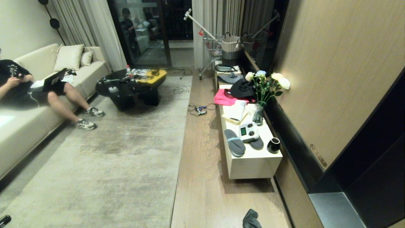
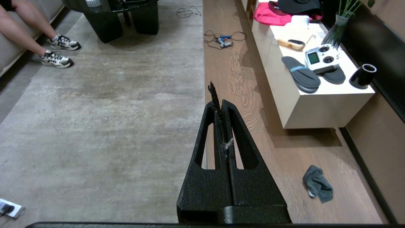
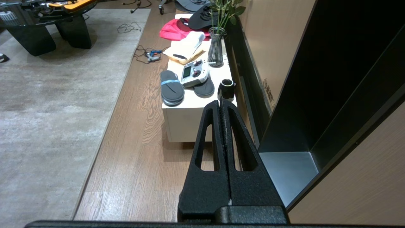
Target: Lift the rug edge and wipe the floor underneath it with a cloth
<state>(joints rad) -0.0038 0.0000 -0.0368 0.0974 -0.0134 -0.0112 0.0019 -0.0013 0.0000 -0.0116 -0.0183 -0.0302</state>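
Lying flat across the room, the rug point(image 1: 120, 152) presents its long rug edge point(image 1: 180, 142) as a straight border against the floor point(image 1: 202, 148), a strip of glossy wood-grain planks. Taking the low white cabinet point(image 1: 253, 164) as landmark: the floor strip runs directly along the cabinet's front face, and the rug edge lies just beyond that strip. The cloth point(image 2: 317, 184) rests crumpled on the floor off the near end of the cabinet, well apart from the rug edge. On the cabinet top sit two dark slippers point(image 1: 234, 143), a white remote controller point(image 1: 249, 131), a black cup point(image 1: 273, 145) and a vase of flowers point(image 1: 258, 114). The left gripper point(image 2: 218, 98) has its jaws pressed together, holding nothing, above the rug edge. The right gripper point(image 3: 220, 104) is likewise fully closed and empty, above the floor near the cabinet end. A seated person point(image 1: 19, 85) occupies the sofa point(image 1: 31, 133) across the rug from the cabinet.
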